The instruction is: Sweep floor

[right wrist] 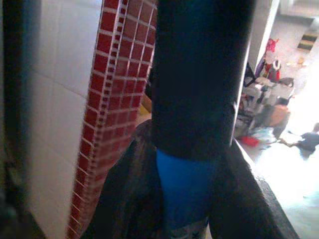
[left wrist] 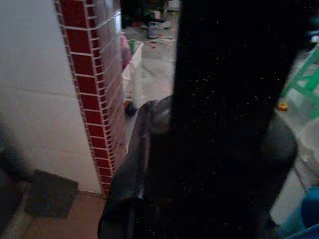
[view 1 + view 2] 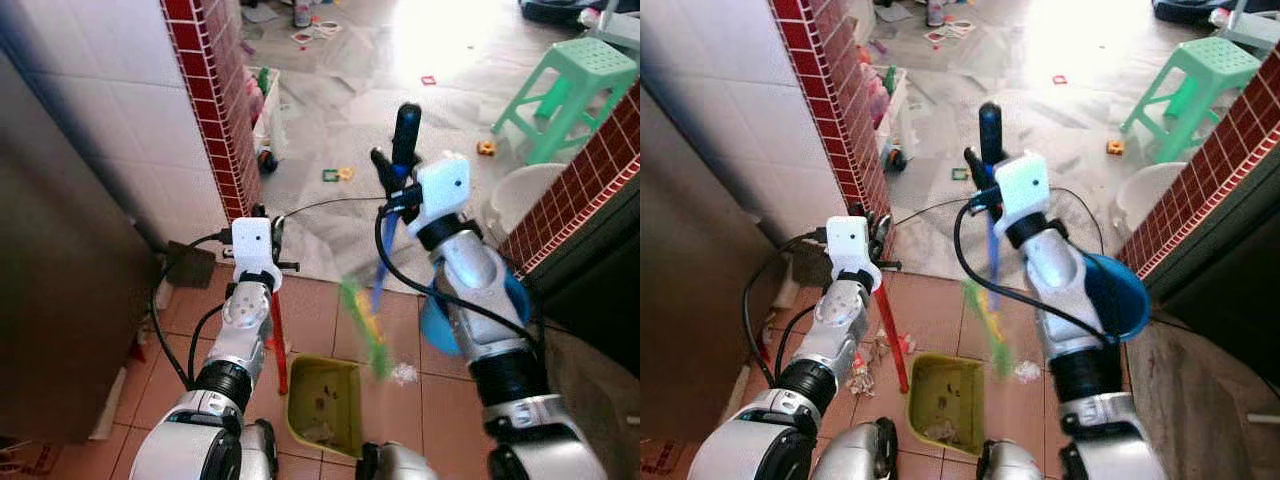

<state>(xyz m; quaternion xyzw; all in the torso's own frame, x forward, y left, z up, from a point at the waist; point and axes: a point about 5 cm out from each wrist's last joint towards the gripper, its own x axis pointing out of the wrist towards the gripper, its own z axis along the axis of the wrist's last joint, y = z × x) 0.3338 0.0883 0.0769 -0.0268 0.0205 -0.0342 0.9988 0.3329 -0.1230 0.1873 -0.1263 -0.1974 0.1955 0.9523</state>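
A yellow-green dustpan [image 3: 325, 400] rests on the brown tile floor right in front of me, with some dirt inside. Its red handle [image 3: 278, 340] rises to my left gripper [image 3: 266, 228], which is shut on it. My right gripper [image 3: 393, 178] is shut on a broom's blue handle [image 3: 385, 265] just below its black grip [image 3: 405, 130]. The green and yellow bristles [image 3: 366, 328] are blurred just right of the dustpan. A white scrap [image 3: 404, 373] lies beside the bristles. More litter [image 3: 862, 375] lies left of the dustpan. The blue handle [image 1: 187, 184] shows close up in the right wrist view.
A red brick pillar [image 3: 215, 100] with white tiled wall stands at the left, with a dark cabinet [image 3: 60, 280] nearer. A brick-edged counter [image 3: 590, 190], white bucket [image 3: 525, 195] and blue basin [image 3: 1120, 290] are on the right. A green stool [image 3: 570, 90] and scattered toys [image 3: 337, 175] lie ahead.
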